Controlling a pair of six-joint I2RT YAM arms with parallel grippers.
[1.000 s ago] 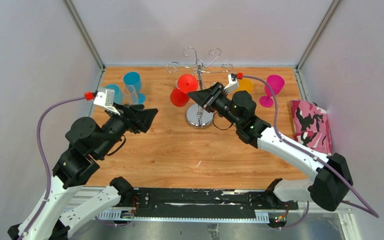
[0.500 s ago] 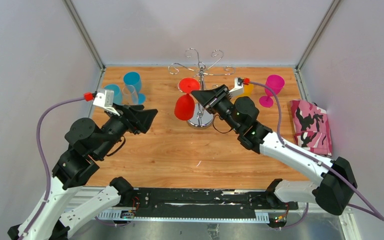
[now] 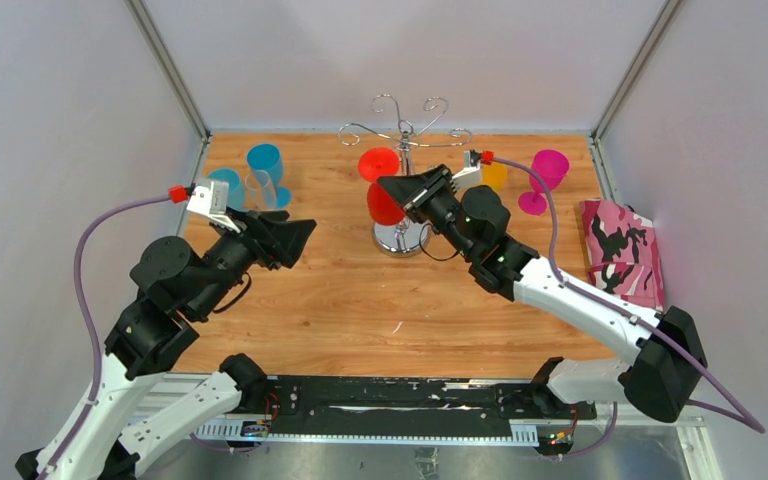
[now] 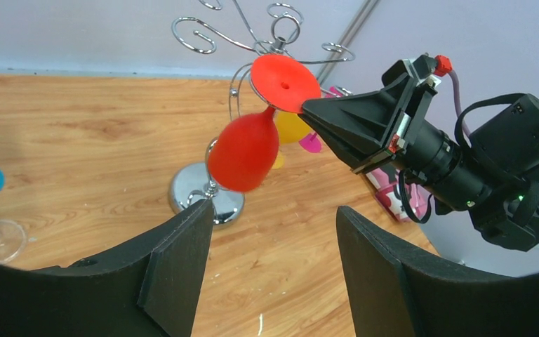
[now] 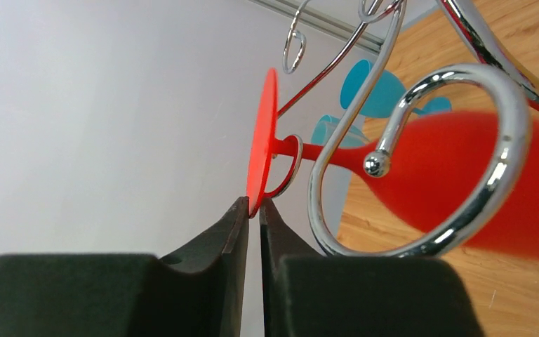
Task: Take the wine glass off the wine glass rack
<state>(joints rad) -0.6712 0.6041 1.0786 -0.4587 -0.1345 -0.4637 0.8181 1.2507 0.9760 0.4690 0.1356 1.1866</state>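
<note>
The right tool is nearly closed, pinching the foot rim of the red wine glass, which hangs tilted from the wine glass rack. Likely light, slick plastic, it may pivot in so thin a hold; the stem seems surer. The left tool gapes empty.

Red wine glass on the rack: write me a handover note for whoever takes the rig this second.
The right gripper is shut on the foot rim of the red wine glass.
The left gripper is open, empty, apart from the wine glass rack.
The glass hangs tilted, bowl down, stem inside a wire loop of the rack.
Done: grasp.
Left: slide the stem out of the loop, then set the glass down.
</note>
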